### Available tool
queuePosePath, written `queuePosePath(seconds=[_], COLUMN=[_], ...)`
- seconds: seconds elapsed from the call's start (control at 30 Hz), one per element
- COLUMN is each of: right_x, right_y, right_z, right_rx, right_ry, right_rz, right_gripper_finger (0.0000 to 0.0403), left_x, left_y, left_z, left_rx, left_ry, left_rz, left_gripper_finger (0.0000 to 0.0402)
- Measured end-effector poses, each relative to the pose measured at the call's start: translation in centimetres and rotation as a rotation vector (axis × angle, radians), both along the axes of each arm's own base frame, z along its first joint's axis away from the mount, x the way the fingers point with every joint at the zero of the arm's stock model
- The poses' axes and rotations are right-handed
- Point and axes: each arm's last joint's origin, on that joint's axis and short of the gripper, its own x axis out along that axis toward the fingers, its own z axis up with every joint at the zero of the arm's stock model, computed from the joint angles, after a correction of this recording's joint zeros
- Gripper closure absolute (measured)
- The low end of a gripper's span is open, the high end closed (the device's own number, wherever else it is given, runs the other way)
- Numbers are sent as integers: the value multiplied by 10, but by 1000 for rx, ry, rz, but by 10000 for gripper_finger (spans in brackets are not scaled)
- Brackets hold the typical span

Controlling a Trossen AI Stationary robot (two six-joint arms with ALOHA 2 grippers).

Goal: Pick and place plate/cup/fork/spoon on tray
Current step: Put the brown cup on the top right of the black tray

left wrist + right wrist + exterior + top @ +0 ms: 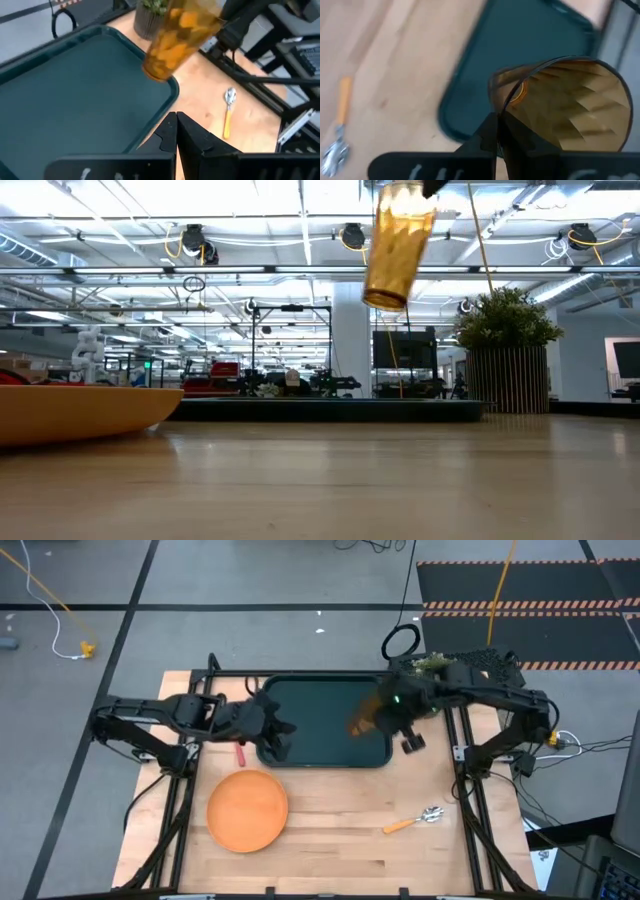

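Right end effector [384, 712] clamped on the small amber translucent cup [364, 720], tilted in the air above the dark green rectangular tray [320, 710], right side. Level it, then lower.

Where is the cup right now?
The cup hangs tilted in the right gripper, in the air over the tray's right part, clear of the wood in the low view.

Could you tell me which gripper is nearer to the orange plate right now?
Left. The left gripper hovers shut at the tray's near-left corner, just beyond the plate; the right gripper holds the cup over the tray's right side.
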Motion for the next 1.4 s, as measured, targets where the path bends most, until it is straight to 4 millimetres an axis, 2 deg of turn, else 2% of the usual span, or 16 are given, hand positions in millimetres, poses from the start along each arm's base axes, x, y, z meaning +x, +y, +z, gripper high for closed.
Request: queuePosePath(seconds=[0.17, 0.33, 0.63, 0.87, 1.03, 1.2, 1.4], right_x=[19, 31, 42, 45, 46, 52, 55], right_y=[-27, -58, -116, -162, -187, -208, -215], right_z=[15, 14, -22, -51, -69, -86, -107], right_rx=[11, 50, 127, 148, 150, 140, 150], right_ry=[-60, -17, 155, 243, 284, 273, 290], right_rz=[-151, -319, -578, -665, -682, -688, -705], right_gripper_finger=[403, 403, 403, 403, 403, 403, 403], left_x=[-2, -6, -18, -27, -29, -29, -29], left_y=[17, 29, 33, 32, 31, 31, 31], left_z=[0, 0, -12, -19, -21, -23, -23], left_rx=[-24, -69, -157, -168, -172, -175, -182], left_ry=[12, 19, 176, 289, 309, 315, 312], left_rz=[45, 112, 135, 161, 176, 187, 195], left_gripper_finger=[396, 396, 376, 374, 373, 373, 373])
